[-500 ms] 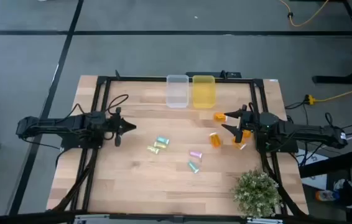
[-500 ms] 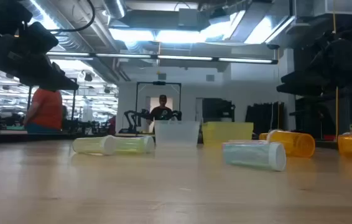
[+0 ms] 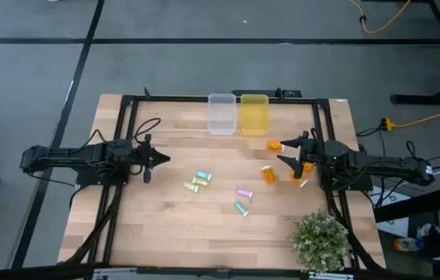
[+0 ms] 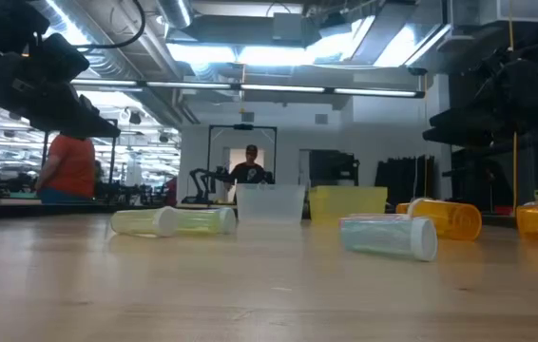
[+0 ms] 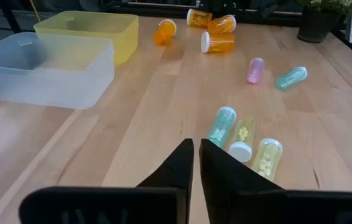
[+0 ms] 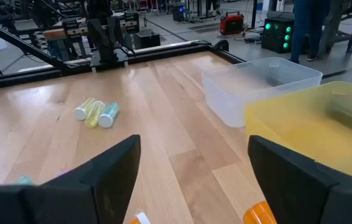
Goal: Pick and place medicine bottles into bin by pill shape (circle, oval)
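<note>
Bottles lie scattered mid-table: three yellow-green and teal bottles (image 3: 197, 181) together, orange bottles (image 3: 270, 173) by the right gripper (image 3: 284, 153), its jaws wide; left gripper (image 3: 164, 159) hovers with jaws nearly closed, holding nothing; clear bin (image 3: 221, 114) and yellow bin (image 3: 254, 113) sit behind

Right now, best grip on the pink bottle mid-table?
The pink bottle lies on its side, apart from the teal bottle. Probably come straight down and close across the middle of its round body, fingers either side of its long axis; ends would likely slip.
</note>
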Robot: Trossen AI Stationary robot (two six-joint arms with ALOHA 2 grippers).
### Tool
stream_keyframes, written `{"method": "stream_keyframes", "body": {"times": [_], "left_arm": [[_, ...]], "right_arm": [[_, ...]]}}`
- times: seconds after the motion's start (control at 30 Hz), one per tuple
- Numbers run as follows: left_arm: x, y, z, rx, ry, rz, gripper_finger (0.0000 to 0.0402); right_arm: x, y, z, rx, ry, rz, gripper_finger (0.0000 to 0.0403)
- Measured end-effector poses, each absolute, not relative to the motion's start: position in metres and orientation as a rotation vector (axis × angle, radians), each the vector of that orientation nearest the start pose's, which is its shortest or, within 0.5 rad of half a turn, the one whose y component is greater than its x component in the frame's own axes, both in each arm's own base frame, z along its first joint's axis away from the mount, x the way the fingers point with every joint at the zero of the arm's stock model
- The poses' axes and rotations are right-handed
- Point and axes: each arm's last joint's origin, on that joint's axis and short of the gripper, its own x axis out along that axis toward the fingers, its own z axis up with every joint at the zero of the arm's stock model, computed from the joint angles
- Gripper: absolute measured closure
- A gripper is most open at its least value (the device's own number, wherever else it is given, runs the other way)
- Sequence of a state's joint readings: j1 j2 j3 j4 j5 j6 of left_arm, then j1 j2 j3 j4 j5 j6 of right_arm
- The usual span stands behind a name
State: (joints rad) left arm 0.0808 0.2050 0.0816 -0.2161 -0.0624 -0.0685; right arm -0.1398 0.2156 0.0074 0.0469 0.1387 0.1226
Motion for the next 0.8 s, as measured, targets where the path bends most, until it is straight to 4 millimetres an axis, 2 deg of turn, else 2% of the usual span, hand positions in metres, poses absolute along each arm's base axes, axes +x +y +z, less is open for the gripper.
{"method": "stream_keyframes", "body": {"times": [0.8], "left_arm": [[0.1027,0.0101,0.1545,-0.071,0.335,0.153,0.0379]], "right_arm": [[0.1082,-0.0193,0.1551,0.092,0.121,-0.284,0.0104]]}}
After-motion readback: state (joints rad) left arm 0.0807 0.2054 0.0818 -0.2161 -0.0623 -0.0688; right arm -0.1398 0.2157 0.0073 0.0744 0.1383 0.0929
